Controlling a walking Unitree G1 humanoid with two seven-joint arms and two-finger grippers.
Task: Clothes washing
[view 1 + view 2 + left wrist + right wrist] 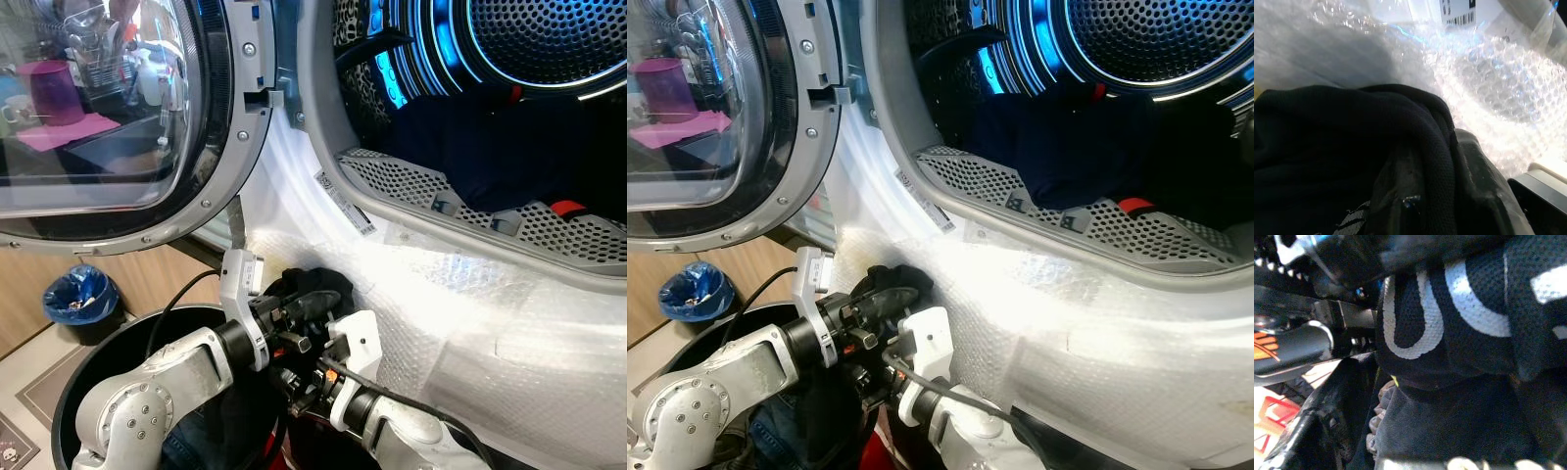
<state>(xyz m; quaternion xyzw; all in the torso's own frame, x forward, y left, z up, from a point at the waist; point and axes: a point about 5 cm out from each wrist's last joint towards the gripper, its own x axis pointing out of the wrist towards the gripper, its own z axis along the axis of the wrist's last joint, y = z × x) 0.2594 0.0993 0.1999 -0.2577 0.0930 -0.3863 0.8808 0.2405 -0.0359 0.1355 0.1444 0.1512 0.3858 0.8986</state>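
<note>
Left gripper (306, 311) clamps a black mesh garment (318, 289) over the black laundry basket (108, 345) | right gripper (306, 384), just beneath, grip unreadable | washer drum opening (509, 108) lies up and forward-right of both | left arm nearer the load
</note>
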